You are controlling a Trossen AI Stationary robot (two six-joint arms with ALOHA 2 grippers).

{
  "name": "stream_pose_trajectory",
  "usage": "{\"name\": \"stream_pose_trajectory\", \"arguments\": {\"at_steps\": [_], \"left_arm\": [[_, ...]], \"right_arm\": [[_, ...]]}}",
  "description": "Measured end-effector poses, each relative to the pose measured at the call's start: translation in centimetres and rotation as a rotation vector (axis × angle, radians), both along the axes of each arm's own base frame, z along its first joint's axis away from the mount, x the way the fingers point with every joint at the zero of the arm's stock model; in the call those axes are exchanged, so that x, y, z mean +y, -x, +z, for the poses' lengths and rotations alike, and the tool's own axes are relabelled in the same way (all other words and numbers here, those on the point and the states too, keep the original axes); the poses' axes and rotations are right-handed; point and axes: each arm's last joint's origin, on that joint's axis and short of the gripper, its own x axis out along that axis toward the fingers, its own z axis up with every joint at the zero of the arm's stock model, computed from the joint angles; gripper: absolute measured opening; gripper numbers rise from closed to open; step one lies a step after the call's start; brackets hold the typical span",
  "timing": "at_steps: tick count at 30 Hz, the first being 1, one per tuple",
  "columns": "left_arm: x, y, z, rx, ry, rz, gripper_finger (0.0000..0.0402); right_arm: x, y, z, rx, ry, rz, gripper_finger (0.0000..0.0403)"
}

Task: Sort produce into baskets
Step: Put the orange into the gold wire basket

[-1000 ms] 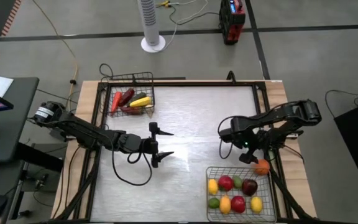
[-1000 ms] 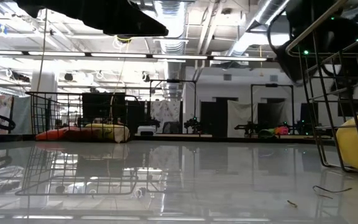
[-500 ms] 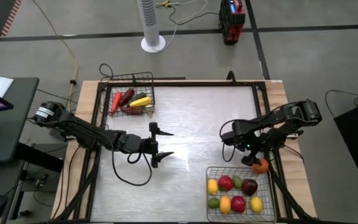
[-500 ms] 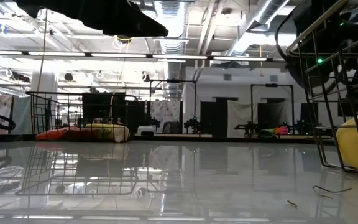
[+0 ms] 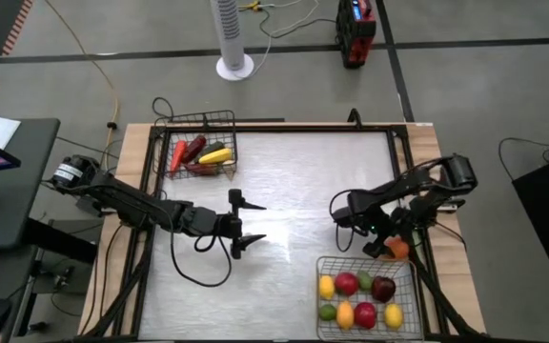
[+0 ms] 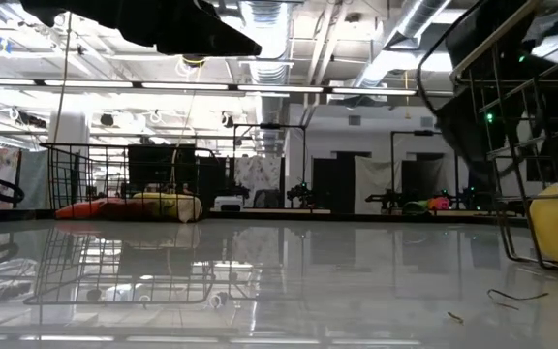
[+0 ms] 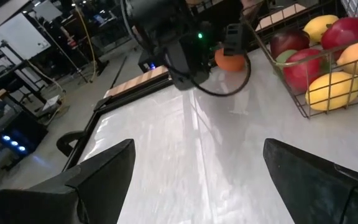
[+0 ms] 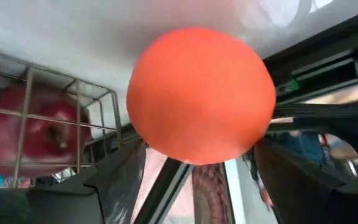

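Observation:
My right gripper (image 5: 392, 246) is shut on a round orange ball (image 5: 398, 250), just beyond the far rim of the near-right wire basket (image 5: 324, 324). That basket holds several round red, yellow and green fruits (image 5: 347, 280). The ball also shows in the left wrist view (image 7: 232, 60) and fills the right wrist view (image 8: 201, 93). My left gripper (image 5: 248, 223) is open and empty over the table's middle. The far-left basket (image 5: 231, 124) holds elongated red, yellow and dark green pieces (image 5: 200, 152). My right gripper pinches the orange ball's two opposite sides (image 8: 260, 134) between its two fingers (image 8: 114, 180). The fingers slant down toward the table's near right corner. The ball sits next to the basket's far right corner. I cannot tell whether it touches the rim.
The table's metal frame rail (image 5: 425, 238) runs close along the right of the gripper and basket. A red apple (image 8: 17, 137) lies in the basket right beside the held ball. A wide bare stretch of table (image 5: 294, 181) lies between the two baskets.
My right gripper has come down a little and closed on the orange ball, and the arm's elbow has drawn in toward the left. My left arm has kept still.

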Motion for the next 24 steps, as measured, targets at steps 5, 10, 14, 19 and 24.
{"name": "stream_pose_trajectory", "arguments": {"at_steps": [5,10,14,19,24], "left_arm": [[0.0,0.0,0.0,-0.002,-0.008,-0.003,0.0345],[0.0,-0.1,0.3,-0.023,-0.022,-0.007,0.0345],[0.0,-0.1,0.3,-0.030,-0.027,-0.006,0.0345],[0.0,-0.1,0.3,-0.026,-0.028,-0.004,0.0345],[0.0,-0.1,0.3,-0.030,-0.026,-0.004,0.0345]], "right_arm": [[-0.6,-1.6,-0.8,-0.008,-0.005,0.044,0.0327],[-2.3,-4.7,0.8,-0.211,0.158,0.156,0.0326],[-3.9,-7.1,4.3,-0.386,0.313,0.172,0.0326],[-5.2,-8.3,9.0,-0.558,0.539,0.196,0.0326],[-6.8,-9.1,11.3,-0.777,0.763,0.194,0.0327]]}}
